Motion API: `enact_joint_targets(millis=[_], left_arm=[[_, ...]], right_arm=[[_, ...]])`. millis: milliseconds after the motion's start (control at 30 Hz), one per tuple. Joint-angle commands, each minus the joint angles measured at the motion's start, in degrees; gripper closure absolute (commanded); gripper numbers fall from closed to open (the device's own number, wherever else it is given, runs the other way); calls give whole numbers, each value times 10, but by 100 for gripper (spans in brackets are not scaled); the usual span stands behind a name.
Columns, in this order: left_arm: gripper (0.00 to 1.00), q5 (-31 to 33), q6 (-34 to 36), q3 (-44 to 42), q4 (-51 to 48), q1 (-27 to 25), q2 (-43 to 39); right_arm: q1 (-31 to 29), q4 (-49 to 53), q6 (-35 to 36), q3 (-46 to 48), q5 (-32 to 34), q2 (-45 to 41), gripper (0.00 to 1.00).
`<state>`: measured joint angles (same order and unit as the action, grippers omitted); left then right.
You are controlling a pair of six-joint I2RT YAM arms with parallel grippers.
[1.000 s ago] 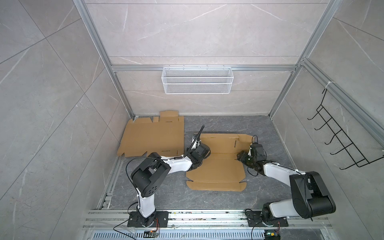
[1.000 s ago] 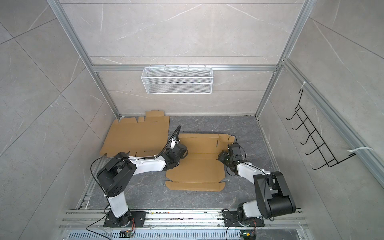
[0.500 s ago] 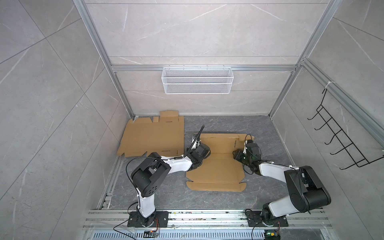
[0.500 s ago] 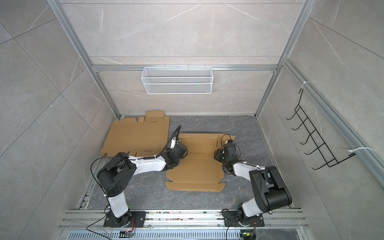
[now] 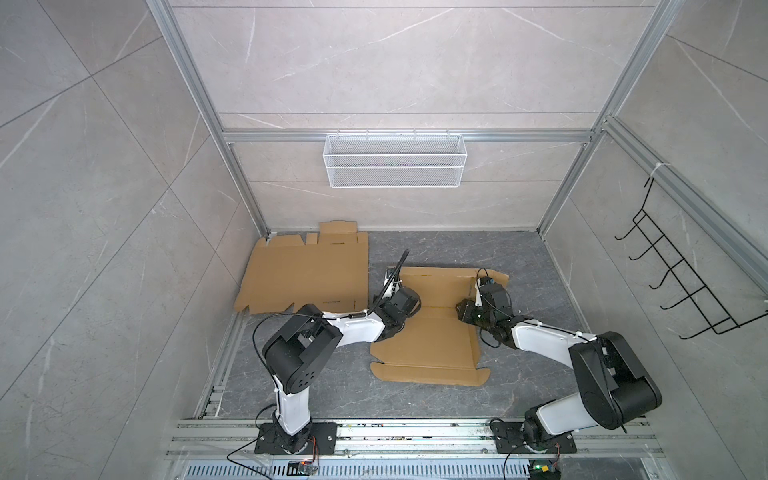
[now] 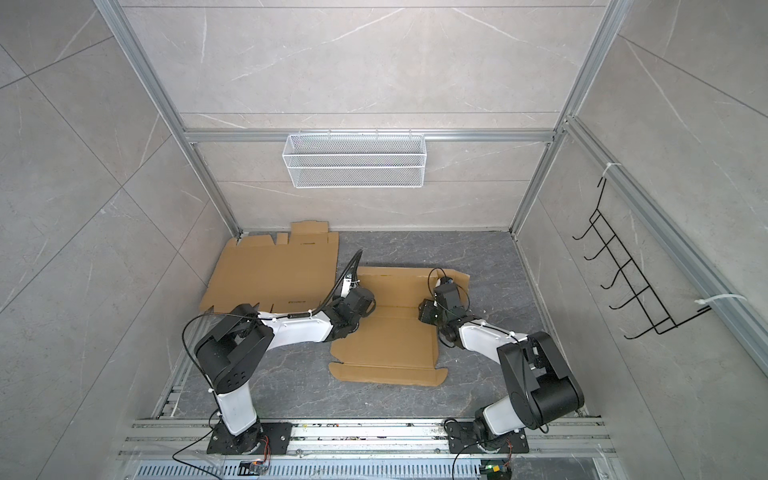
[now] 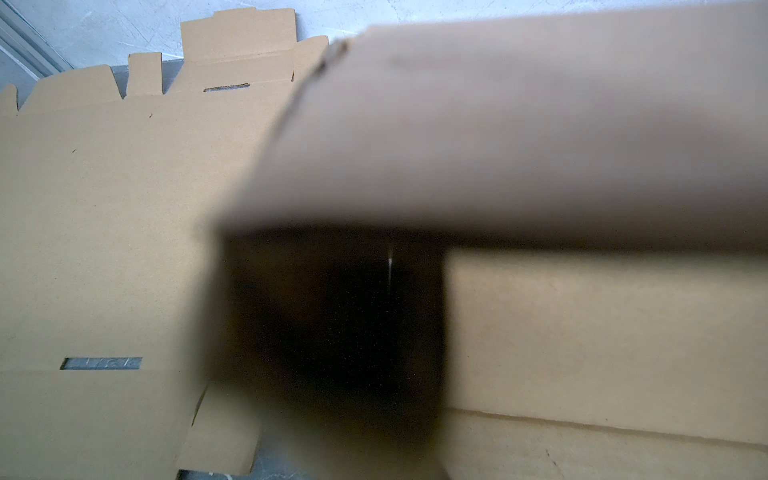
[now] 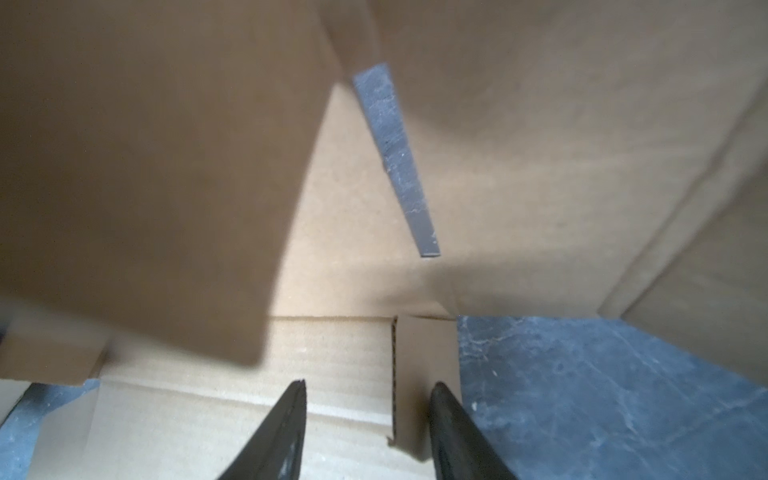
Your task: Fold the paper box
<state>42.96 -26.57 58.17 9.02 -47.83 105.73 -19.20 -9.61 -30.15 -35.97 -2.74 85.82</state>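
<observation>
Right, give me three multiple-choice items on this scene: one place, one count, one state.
1. The wire basket hangs on: A the right wall; B the back wall; C the left wall.
2. Besides the paper box, the table bears how many other cardboard sheets: A none; B one; C three.
3. The right hand is: A shut on the basket; B out of view; C open.
Key: B, both top views show it there; B, one spare sheet lies left of it; C, its fingers stand apart in the wrist view.

Plain brown paper box (image 5: 432,332); dark grey table (image 5: 519,257) (pale marble veining throughout); white mesh basket (image 5: 395,166).
</observation>
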Motion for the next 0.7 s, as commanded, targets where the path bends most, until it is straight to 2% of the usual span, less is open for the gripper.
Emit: enact_joint_targets(millis=[0, 300, 400, 667], left_arm=[[100, 1, 25, 4, -37, 2, 19], [100, 2, 28, 3, -34, 2, 23], [100, 3, 28, 3, -34, 2, 23], [100, 14, 23, -11, -40, 7, 11]], right_arm=[[-13, 26, 16, -11, -13, 16, 48], [-13, 35, 35, -41, -60, 48, 43], [-13, 45, 41, -47, -57, 48, 42], [13, 173, 82, -76, -20, -43, 34]])
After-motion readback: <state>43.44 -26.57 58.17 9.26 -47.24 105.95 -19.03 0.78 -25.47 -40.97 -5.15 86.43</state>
